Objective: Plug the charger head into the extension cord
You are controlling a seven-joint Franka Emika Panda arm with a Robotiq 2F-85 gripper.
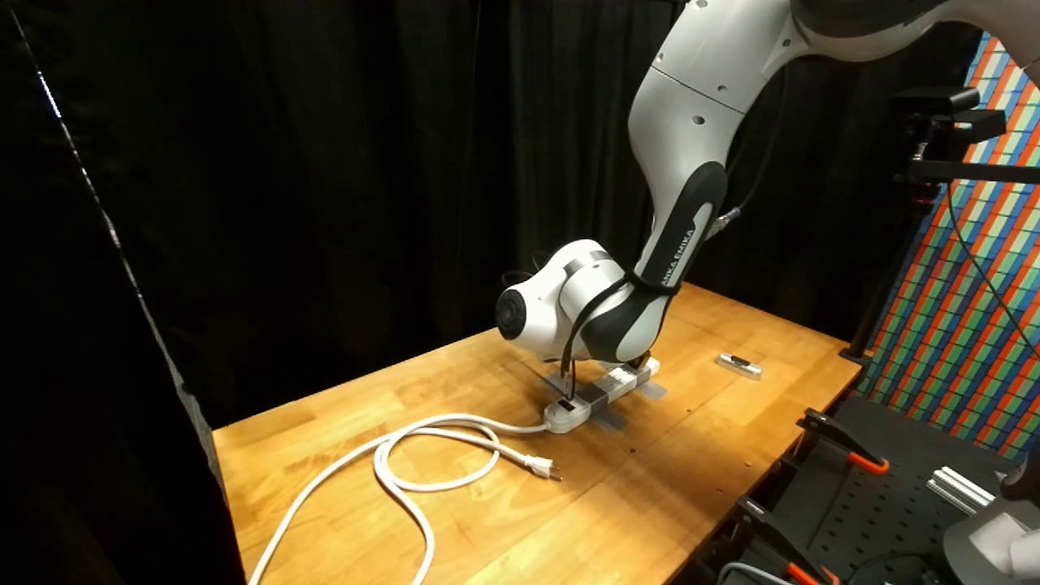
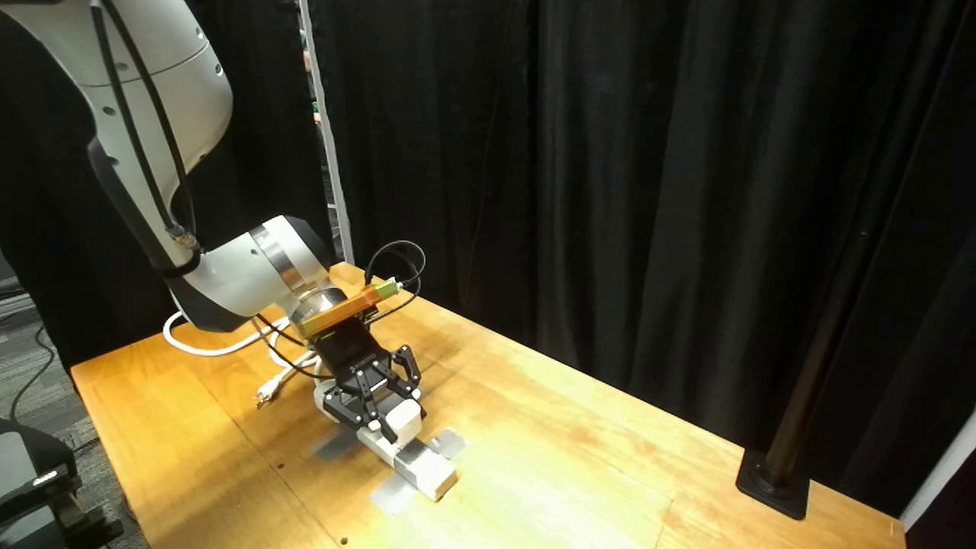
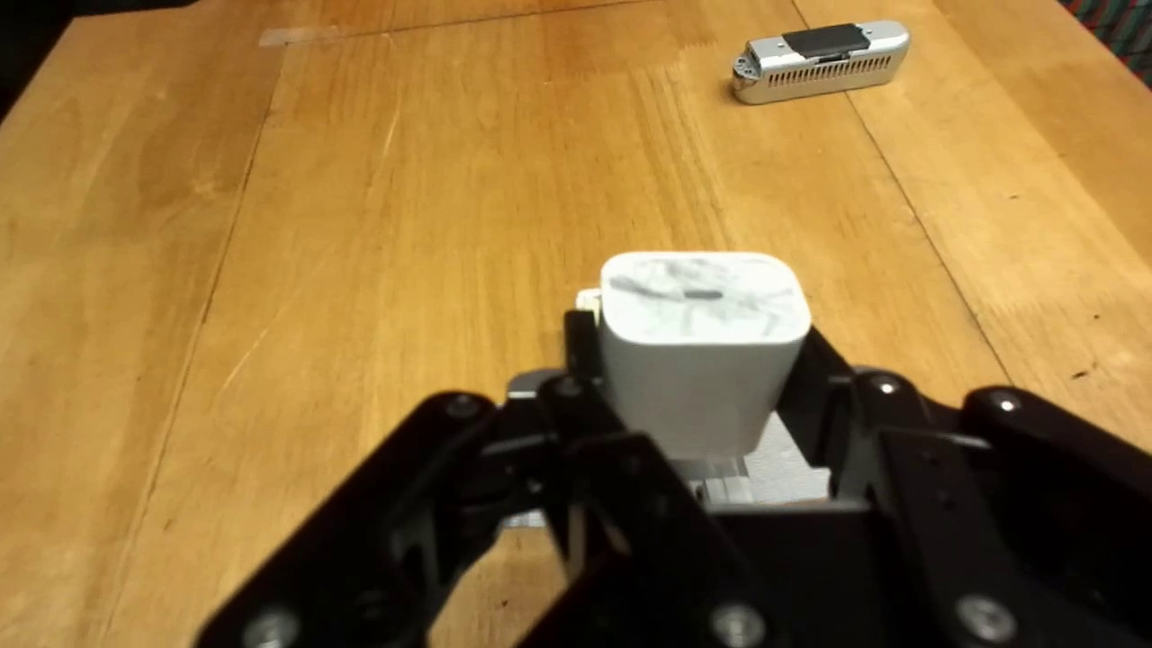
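Note:
The charger head (image 3: 706, 360) is a small white block between my fingers in the wrist view. My gripper (image 3: 697, 360) is shut on it, one finger against each side. In an exterior view my gripper (image 2: 406, 424) holds the charger head (image 2: 404, 418) over the extension cord's white strip (image 2: 428, 474), near its middle. Whether it touches the strip or its prongs sit in a socket is hidden. In an exterior view the strip (image 1: 569, 416) lies under my wrist, its white cable (image 1: 455, 420) looping away; the charger head is hidden there behind the arm.
Grey tape (image 2: 396, 492) runs from the strip onto the wooden table. The cable's own plug (image 1: 543, 466) lies loose on the table. A silver device (image 3: 821, 61) lies beyond the strip. A black pole base (image 2: 774, 484) and clamps (image 1: 845, 443) stand at table edges.

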